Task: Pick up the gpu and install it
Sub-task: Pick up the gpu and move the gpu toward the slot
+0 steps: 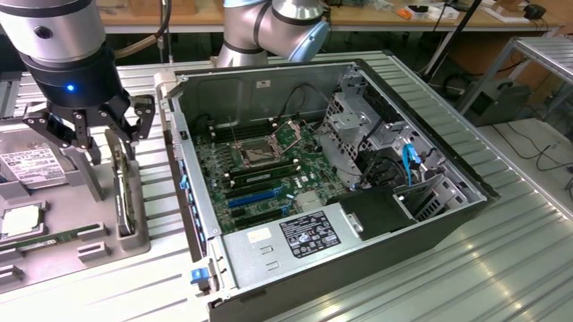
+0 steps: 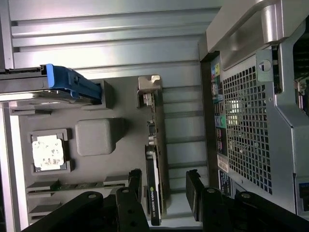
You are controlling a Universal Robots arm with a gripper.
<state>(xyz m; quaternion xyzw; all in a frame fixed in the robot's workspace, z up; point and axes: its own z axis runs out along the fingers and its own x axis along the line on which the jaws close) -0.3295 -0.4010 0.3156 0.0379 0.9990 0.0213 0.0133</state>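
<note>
In the upper part of the exterior view's left, the black two-fingered gripper (image 1: 109, 168) hangs spread wide over a grey moulded plastic tray (image 1: 134, 243). The gpu (image 1: 125, 201), a thin black card with a silvery-tan bracket edge, stands edge-on in a slot of that tray, outside the open black-and-silver computer case (image 1: 358, 74).

In the wrist view the card (image 2: 153, 169) lies between the unclenched fingers (image 2: 194, 186). It sits nearer one finger, with open room on the side toward the case's perforated rear panel (image 2: 246, 130). The nearer pad seems just short of the card's face, though the angle leaves this unsure. Bare ribbed metal tabletop (image 1: 447, 282) separates the tray's edge from the case wall.
</note>
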